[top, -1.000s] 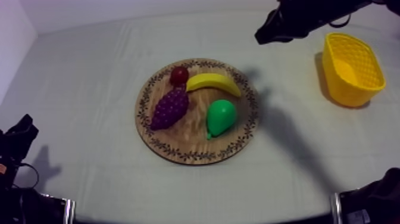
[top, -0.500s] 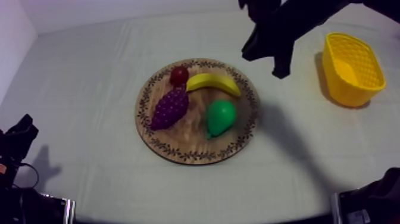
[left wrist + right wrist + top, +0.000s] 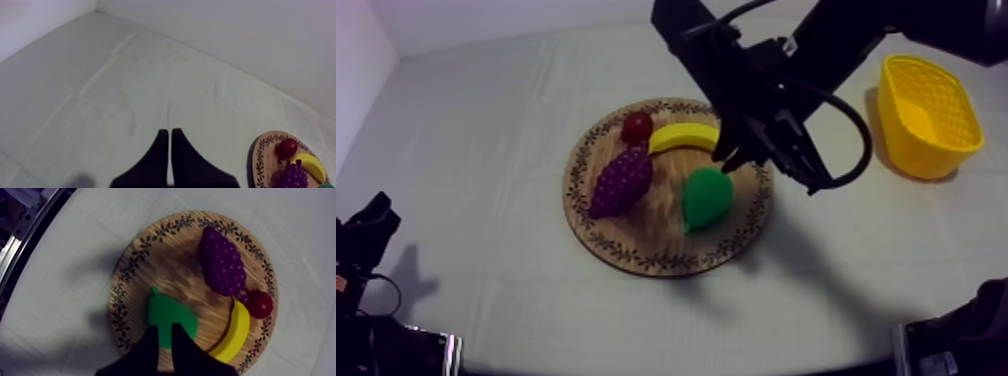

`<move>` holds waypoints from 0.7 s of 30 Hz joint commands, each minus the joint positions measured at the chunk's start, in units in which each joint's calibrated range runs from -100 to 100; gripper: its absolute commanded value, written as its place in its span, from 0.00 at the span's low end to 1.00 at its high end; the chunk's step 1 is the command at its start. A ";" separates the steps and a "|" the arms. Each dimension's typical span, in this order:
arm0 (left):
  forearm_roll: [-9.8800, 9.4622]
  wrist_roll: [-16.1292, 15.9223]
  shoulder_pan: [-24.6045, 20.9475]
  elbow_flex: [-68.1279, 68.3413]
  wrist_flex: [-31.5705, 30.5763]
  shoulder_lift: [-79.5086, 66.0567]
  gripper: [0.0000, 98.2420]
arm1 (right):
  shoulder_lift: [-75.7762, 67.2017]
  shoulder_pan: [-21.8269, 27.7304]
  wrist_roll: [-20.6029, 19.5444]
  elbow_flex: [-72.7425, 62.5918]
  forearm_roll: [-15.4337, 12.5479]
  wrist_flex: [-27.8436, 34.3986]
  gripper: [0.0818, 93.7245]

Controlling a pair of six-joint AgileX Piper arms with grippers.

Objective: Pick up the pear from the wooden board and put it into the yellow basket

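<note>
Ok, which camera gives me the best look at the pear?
The top view: the pear lies on the wooden board with nearly its whole outline visible. The right wrist view shows it close, but the right gripper covers part. The left wrist view catches at most a green sliver.

A pear point(image 3: 706, 199) lies on a round wooden board point(image 3: 646, 236) with bare wood on its near side. A banana point(image 3: 681, 137) lies just behind it. A bunch of grapes point(image 3: 621, 182) lies to its left across a narrow strip of wood. The right gripper point(image 3: 165, 333) and its arm hang over the pear and the banana's end, blocking the way down. Bare desk point(image 3: 836, 262) lies between the board and the open-topped yellow basket point(image 3: 926, 120); the desk's left third is bare too.
</note>
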 commanded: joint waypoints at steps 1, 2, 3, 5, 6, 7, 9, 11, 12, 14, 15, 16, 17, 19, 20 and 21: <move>0.01 0.00 0.01 0.03 0.00 0.02 0.00 | -0.02 -0.03 -0.59 0.14 1.13 -1.14 0.16; 0.01 0.00 0.01 0.03 0.00 0.02 0.00 | 0.06 -0.05 -0.62 0.33 1.63 -1.37 0.20; 0.01 0.00 0.01 0.03 0.00 0.02 0.00 | 0.17 -0.07 -0.50 0.57 2.15 -1.44 0.23; 0.01 0.00 0.01 0.03 0.00 0.02 0.00 | 0.47 -0.09 -0.12 1.21 3.28 -1.45 0.29; 0.01 0.00 0.01 0.03 0.00 0.02 0.00 | 0.64 -0.09 -0.11 1.51 3.94 -1.51 0.31; 0.01 0.00 0.01 0.03 0.00 0.02 0.00 | 0.75 -0.10 -0.33 1.83 4.60 -1.85 0.34; 0.01 0.00 0.01 0.03 0.00 0.02 0.00 | 0.95 -0.10 -1.32 2.20 5.75 -2.96 0.39; 0.01 0.00 0.01 0.03 0.00 0.02 0.00 | 1.20 -0.08 -1.99 2.38 6.55 -4.01 0.43; 0.01 0.00 0.01 0.03 0.00 0.02 0.00 | 1.40 -0.04 -2.10 2.40 6.80 -4.47 0.45; 0.01 0.00 0.01 0.03 0.00 0.02 0.00 | 2.00 0.00 -1.88 2.27 7.19 -5.04 0.47; 0.01 0.00 0.01 0.03 0.00 0.02 0.00 | 2.42 0.02 -1.69 2.12 7.35 -5.21 0.48; 0.01 0.00 0.01 0.03 0.00 0.02 0.00 | 2.94 0.03 -1.45 1.92 7.52 -5.31 0.49; 0.01 0.00 0.01 0.03 0.00 0.02 0.00 | 3.48 0.01 -1.21 1.71 7.70 -5.38 0.50; 0.01 0.00 0.01 0.03 0.00 0.02 0.00 | 4.61 -0.01 -0.67 1.37 8.00 -5.50 0.51; 0.01 0.00 0.01 0.03 0.00 0.02 0.00 | 5.13 0.01 -0.33 1.26 8.14 -5.54 0.52; 0.01 0.00 0.01 0.03 0.00 0.02 0.00 | 5.65 0.02 -0.03 1.18 8.27 -5.61 0.52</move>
